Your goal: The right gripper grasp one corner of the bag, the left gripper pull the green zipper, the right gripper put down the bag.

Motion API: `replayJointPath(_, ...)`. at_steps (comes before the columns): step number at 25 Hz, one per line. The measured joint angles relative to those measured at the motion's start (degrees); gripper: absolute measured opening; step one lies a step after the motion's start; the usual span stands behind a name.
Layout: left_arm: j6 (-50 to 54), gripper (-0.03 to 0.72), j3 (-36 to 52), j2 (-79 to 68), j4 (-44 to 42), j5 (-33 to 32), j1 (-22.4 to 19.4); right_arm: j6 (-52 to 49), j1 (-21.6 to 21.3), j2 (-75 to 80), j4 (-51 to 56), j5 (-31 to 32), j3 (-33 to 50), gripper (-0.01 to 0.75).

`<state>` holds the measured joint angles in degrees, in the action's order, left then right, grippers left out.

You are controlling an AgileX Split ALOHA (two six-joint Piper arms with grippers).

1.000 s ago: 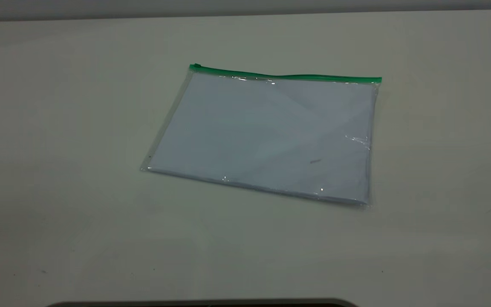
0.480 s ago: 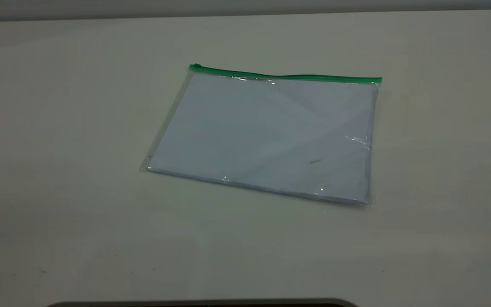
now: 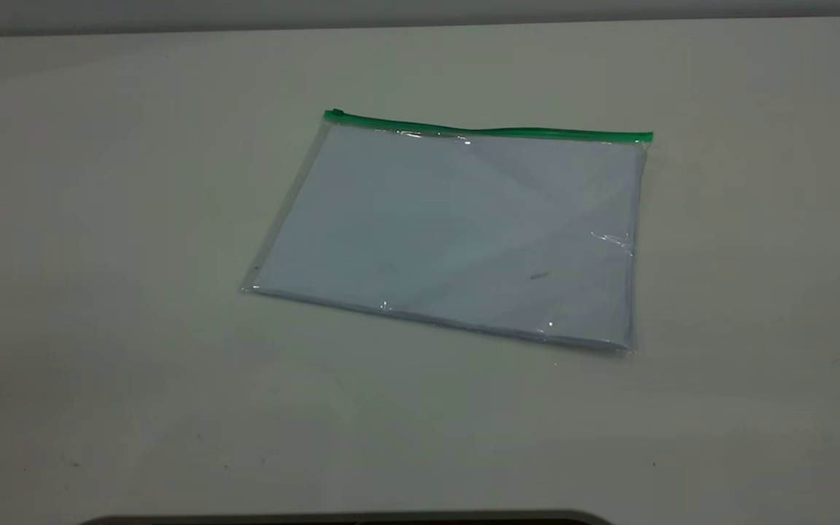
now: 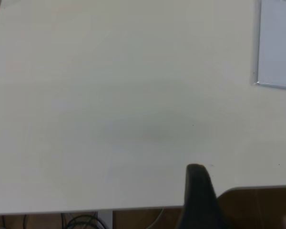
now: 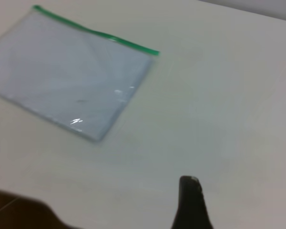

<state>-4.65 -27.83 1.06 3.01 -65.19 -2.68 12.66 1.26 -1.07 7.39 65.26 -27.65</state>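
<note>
The bag (image 3: 456, 233) lies flat on the table, clear plastic with white paper inside. The green zipper (image 3: 493, 131) runs along its far edge, with the slider tab (image 3: 334, 114) at the left end. Neither gripper shows in the exterior view. In the left wrist view a black part of the left gripper (image 4: 196, 174) is over the table's near edge, well apart from the bag's corner (image 4: 276, 47). In the right wrist view a black part of the right gripper (image 5: 189, 186) is over bare table, apart from the bag (image 5: 66, 81) and its zipper (image 5: 95, 32).
The pale table (image 3: 99, 292) spreads on all sides of the bag. Its near edge has a dark rounded cut-out (image 3: 347, 519). Cables (image 4: 76, 220) hang below the table's edge in the left wrist view.
</note>
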Motion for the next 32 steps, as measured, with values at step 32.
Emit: replayJointPath(32,0.0,0.551,0.0,0.0,0.0,0.0,0.0,-6.5,-4.3,0.0,-4.7,-0.2,0.0,0.578)
